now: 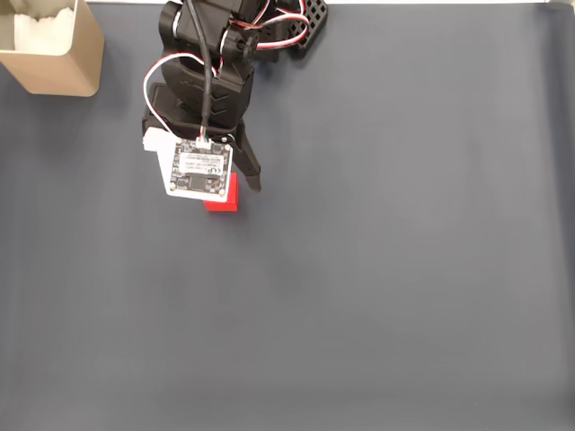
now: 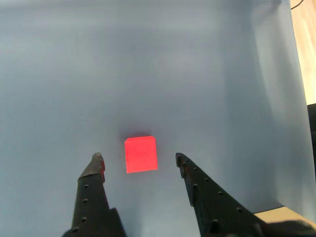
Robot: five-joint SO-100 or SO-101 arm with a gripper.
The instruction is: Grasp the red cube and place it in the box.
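Claw wide, fingers either side of red cube; box w/ white lining, well apart.

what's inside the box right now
In the fixed view the box shows white lining or padding inside, no red cube there; the cube sits on the mat below the gripper. The frame edge cuts off the box's remaining interior.

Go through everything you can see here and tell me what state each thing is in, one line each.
Tool: open, fingers either side of the cube, not touching it.
Red cube: lying on the mat, not gripped.
Box: upright at the mat's top left corner in the fixed view, open-topped, white lining inside, no cube visible in it.
Mat: dark, lying flat.
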